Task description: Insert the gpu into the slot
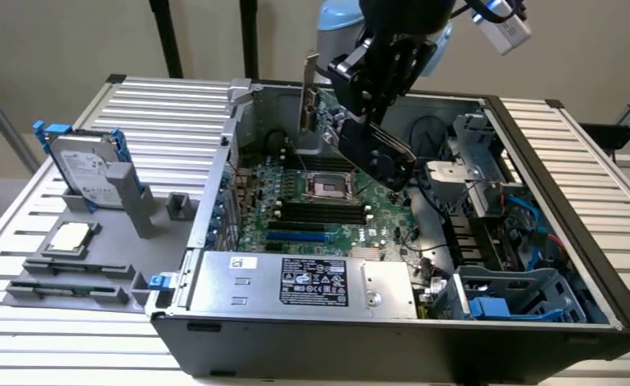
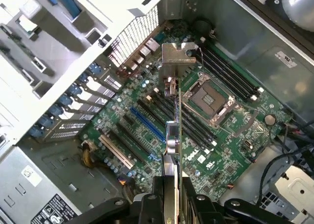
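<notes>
Exterior view, front to back. Slatted table runs along the bottom edge, with the open case on it. A silver power supply lies along the case's near wall at bottom centre, and a blue drive cage sits at lower right. Behind the supply is the green motherboard. The slot is the bright-blue strip near the board's front edge, lying left-right across the frame. Next back are the black memory slots, then the CPU socket. At about the same depth, far left of frame, a hard drive with blue rails stands in a grey fixture.

The gpu is in the air at centre frame, above the board behind the socket, well apart from the slot. Its long axis is tilted: bracket end high at upper left, toward the case's rear wall, the other end lower and to the right. That puts it skewed against the slot, not parallel. It has a flat black body, some green PCB by the bracket, and a slim silver bracket standing upright.

The gripper comes down from top centre, clamped on the card's upper edge.

Wrist view: the gripper pinches the gpu, which shows edge-on as a thin line running away from the camera, bracket flange at the far end. The edge passes over the memory slots beside the CPU socket. The slot lies off to one side, at an angle to the card.
</notes>
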Robot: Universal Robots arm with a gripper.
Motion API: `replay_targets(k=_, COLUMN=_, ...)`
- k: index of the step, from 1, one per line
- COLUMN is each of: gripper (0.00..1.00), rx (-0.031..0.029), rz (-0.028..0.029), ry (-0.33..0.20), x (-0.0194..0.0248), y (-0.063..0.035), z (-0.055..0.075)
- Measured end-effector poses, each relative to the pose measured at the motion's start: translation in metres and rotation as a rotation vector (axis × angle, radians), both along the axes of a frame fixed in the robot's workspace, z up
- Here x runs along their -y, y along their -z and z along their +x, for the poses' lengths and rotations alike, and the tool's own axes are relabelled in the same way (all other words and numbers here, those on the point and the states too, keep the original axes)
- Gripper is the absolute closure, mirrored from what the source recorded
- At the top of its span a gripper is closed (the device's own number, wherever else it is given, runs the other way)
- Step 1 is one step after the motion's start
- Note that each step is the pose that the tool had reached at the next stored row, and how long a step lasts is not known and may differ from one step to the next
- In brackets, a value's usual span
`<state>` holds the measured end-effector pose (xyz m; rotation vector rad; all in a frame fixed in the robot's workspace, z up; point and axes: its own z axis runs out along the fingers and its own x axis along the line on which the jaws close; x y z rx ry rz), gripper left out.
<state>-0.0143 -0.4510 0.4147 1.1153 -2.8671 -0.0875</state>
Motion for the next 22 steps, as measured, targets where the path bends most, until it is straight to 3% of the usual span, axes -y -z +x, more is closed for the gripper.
replay_targets(k=15, gripper=0.74, rx=0.0010, rz=0.0004, ry=-0.274, x=0.0000, y=0.0034, z=0.0000)
replay_targets(k=19, gripper=0.74, rx=0.0014, rz=0.0031, ry=-0.346, x=0.0000, y=0.0041, z=0.0000)
replay_targets(k=22, gripper=0.74, rx=0.0022, rz=0.0088, ry=-0.400, x=0.0000, y=0.0044, z=0.0000)
